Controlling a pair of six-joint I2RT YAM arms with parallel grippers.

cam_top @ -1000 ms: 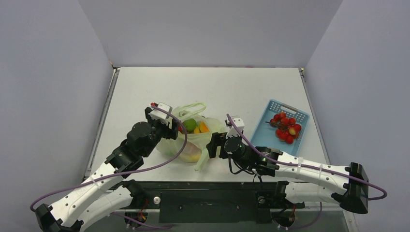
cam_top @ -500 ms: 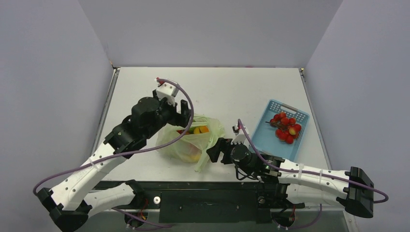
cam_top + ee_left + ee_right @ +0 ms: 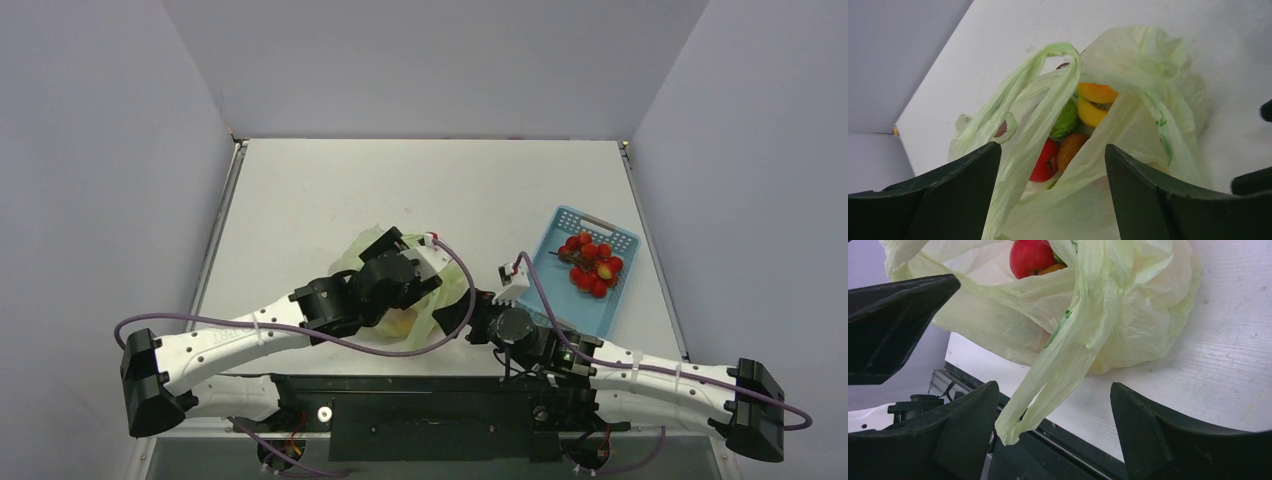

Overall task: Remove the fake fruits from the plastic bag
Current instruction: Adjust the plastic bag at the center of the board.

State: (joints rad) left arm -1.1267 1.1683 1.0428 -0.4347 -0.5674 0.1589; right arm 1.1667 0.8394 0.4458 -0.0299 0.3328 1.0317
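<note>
The pale yellow-green plastic bag (image 3: 1128, 130) lies on the white table, mouth gaping. Inside it I see fake fruits: a red one (image 3: 1044, 161), a brown-orange one (image 3: 1070, 149), a green one (image 3: 1066, 120), a yellow one (image 3: 1089, 113) and an orange one (image 3: 1096, 92). My left gripper (image 3: 1053, 200) is open, its jaws straddling the bag's near wall. In the top view the left gripper (image 3: 398, 292) covers most of the bag (image 3: 368, 245). My right gripper (image 3: 1053, 435) is open, and a loop handle (image 3: 1058, 370) hangs between its jaws. The red fruit (image 3: 1030, 257) shows there too. From above, the right gripper (image 3: 455, 313) sits at the bag's right.
A blue lattice basket (image 3: 548, 262) stands at the right, holding several small red fruits (image 3: 592, 268). The black front rail (image 3: 1083, 450) of the table runs just below the hanging handle. My two arms are close together over the bag.
My left arm swung from behind and left of the bag down across its near side, now covering it. My right gripper shifted slightly right and nearer. The bag's handle now hangs between the right jaws.
</note>
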